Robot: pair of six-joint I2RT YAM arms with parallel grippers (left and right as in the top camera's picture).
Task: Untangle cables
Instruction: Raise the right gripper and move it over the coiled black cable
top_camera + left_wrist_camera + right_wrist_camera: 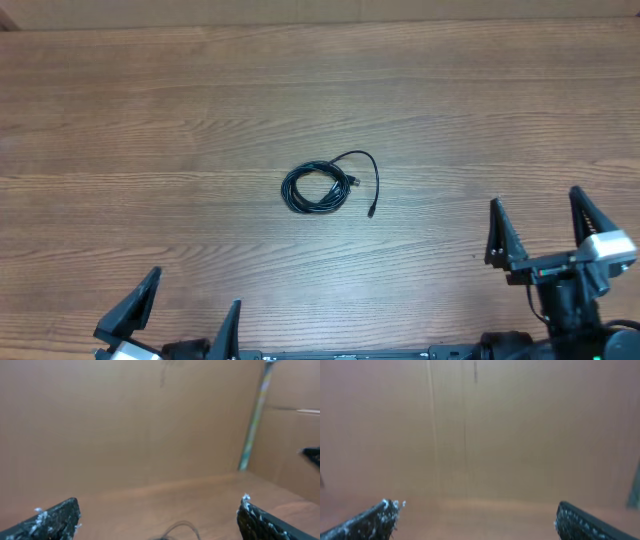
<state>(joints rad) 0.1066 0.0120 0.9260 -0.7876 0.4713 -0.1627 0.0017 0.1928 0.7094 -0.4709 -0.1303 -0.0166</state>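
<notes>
- Table (150,120) of brown wood grain fills the overhead view
- Right gripper (537,197) sits at the near right edge, jaws spread wide and empty
- Left gripper (195,290) sits at the near left edge, jaws also apart and empty
- Cables (318,187) lie coiled near the table's middle, well apart from both grippers, one plug end trailing right

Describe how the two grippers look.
Both the left gripper and right gripper have two black, wedge-shaped fingers tapering to points. Each carries a pale grey block at its base. Up close, their inner faces look textured, with whitish flecks at the tips.
</notes>
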